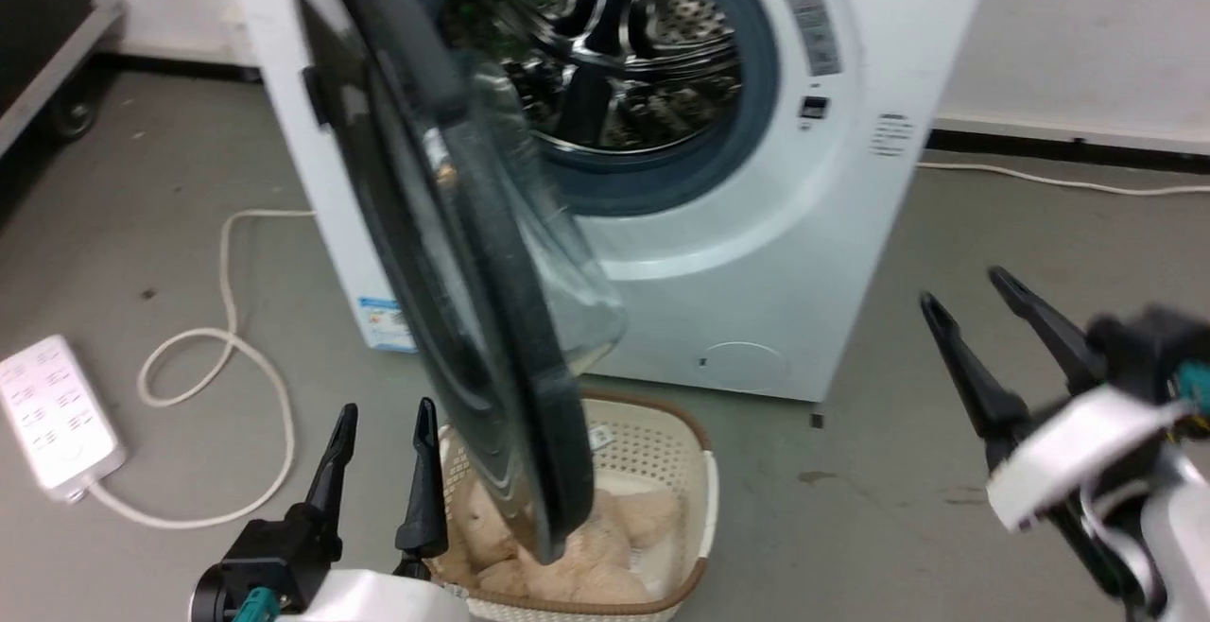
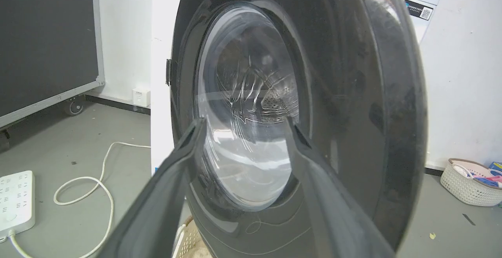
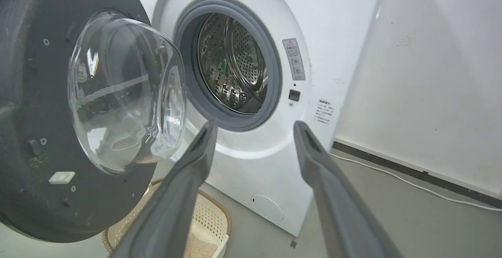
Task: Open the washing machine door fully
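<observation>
The washing machine door (image 1: 454,253) is glossy black with a clear domed glass centre. It stands swung out from the white machine (image 1: 851,225), edge-on to the head view and hinged on the left. My left gripper (image 1: 383,414) is open, low and just left of the door's bottom edge, touching nothing. In the left wrist view its fingers (image 2: 244,122) frame the door's outer face (image 2: 353,93). My right gripper (image 1: 964,288) is open and empty, well right of the machine. In the right wrist view it (image 3: 255,126) points at the drum opening, with the door's inner side (image 3: 31,93) to the left.
A cream laundry basket (image 1: 695,452) holding beige plush items sits on the floor under the door. A white power strip (image 1: 57,414) and its looped cable (image 1: 227,338) lie to the left. A black wheeled case (image 2: 47,42) stands far left, and another cable (image 1: 1040,180) runs along the right wall.
</observation>
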`<state>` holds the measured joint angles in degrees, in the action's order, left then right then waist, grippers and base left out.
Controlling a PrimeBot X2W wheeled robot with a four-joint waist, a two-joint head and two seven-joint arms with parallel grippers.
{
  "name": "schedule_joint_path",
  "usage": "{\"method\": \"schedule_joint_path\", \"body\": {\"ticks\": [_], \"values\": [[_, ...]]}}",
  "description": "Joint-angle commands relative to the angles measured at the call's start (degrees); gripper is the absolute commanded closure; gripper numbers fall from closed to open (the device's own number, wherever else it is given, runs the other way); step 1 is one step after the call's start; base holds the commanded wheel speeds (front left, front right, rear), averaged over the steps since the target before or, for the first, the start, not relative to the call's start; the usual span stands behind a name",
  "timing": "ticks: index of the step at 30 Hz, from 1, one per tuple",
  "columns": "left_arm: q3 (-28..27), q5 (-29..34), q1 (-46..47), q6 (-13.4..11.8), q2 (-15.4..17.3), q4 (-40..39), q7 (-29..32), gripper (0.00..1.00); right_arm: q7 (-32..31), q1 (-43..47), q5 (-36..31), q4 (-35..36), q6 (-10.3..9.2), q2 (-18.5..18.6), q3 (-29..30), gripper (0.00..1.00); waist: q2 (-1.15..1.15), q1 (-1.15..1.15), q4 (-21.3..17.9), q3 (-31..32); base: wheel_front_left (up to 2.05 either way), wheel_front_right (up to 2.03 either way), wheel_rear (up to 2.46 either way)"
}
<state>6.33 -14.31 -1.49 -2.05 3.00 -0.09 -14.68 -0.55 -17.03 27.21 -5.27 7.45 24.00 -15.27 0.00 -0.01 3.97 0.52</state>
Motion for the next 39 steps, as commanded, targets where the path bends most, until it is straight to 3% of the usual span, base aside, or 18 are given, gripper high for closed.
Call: {"method": "schedule_joint_path", "body": {"ticks": [1, 4, 8, 12, 16, 23, 24, 25, 26, 34, 39], "values": [[-0.5, -0.3, -0.8, 0.1, 0.2, -0.4, -0.3, 0.00, 2.1, 3.4, -3.0, 0.9, 0.03, -1.7, 2.2, 0.00, 0.00, 0.01, -1.5, 0.6, 0.00, 0.00, 0.00], [-1.0, -0.3, -1.2, 0.3, 0.2, -0.6, -0.3, 0.00, 4.7, 7.1, -6.3, 2.5, 0.03, -4.2, 5.3, 0.00, 0.00, 0.01, -2.1, 0.7, 0.00, 0.00, 0.00], [-1.2, 0.0, -2.0, 0.0, 0.8, 1.3, 0.1, 0.00, 8.6, 15.6, -12.8, 6.9, 0.03, -11.8, 13.7, 0.00, 0.00, 0.01, -3.1, 0.6, 0.00, 0.00, 0.00], [-1.2, 0.6, -2.1, -0.3, 1.5, 1.9, 0.0, 0.00, 8.9, 20.4, -17.0, 9.0, 0.03, -17.0, 17.1, 0.00, 0.00, 0.01, -3.5, 0.3, 0.00, 0.00, 0.00], [-1.0, 0.7, -2.4, -0.7, 1.7, 3.0, 0.8, 0.00, 7.9, 22.7, -20.7, 9.0, 0.03, -19.3, 18.0, 0.00, 0.00, 0.01, -3.9, 0.2, 0.00, 0.00, 0.00], [-0.8, 1.0, -2.4, -1.3, 2.2, 3.2, 1.5, 0.00, 7.4, 23.1, -21.6, 9.3, 0.03, -20.7, 17.6, 0.00, 0.00, 0.01, -4.0, 0.3, 0.00, 0.00, 0.00], [-0.5, 1.0, -2.4, -1.2, 2.4, 3.1, 1.9, 0.31, 7.5, 23.0, -21.4, 9.3, 0.03, -20.9, 17.7, 0.00, 0.00, 0.01, -3.9, 0.5, 0.00, 0.00, 0.00], [-0.5, 1.0, -2.4, -1.2, 2.4, 3.1, 1.9, 0.31, 7.5, 23.0, -21.4, 9.3, 0.03, -20.9, 17.7, 0.00, 0.00, 0.01, -3.9, 0.5, 0.00, 0.00, 0.00], [-0.3, 1.0, -2.4, -0.9, 2.6, 3.0, 2.1, 1.00, 7.5, 22.9, -21.3, 9.3, 0.03, -20.9, 17.7, 0.00, 0.00, 0.01, -3.9, 0.6, 0.00, 0.00, 0.00], [-0.4, 0.5, -2.1, -0.9, 3.0, 0.6, 1.9, 1.00, 8.4, 22.0, -20.3, 9.3, 0.03, -21.1, 18.9, 0.00, 0.00, 0.01, -3.8, 0.7, 0.00, 0.00, 0.00], [-3.2, 0.1, -0.3, -2.2, 3.7, -5.7, 0.9, 1.00, 8.7, 21.8, -20.2, 9.3, 0.03, -21.1, 18.4, 0.00, 0.00, 0.01, -3.9, 0.8, 0.00, 0.00, 0.00]]}}
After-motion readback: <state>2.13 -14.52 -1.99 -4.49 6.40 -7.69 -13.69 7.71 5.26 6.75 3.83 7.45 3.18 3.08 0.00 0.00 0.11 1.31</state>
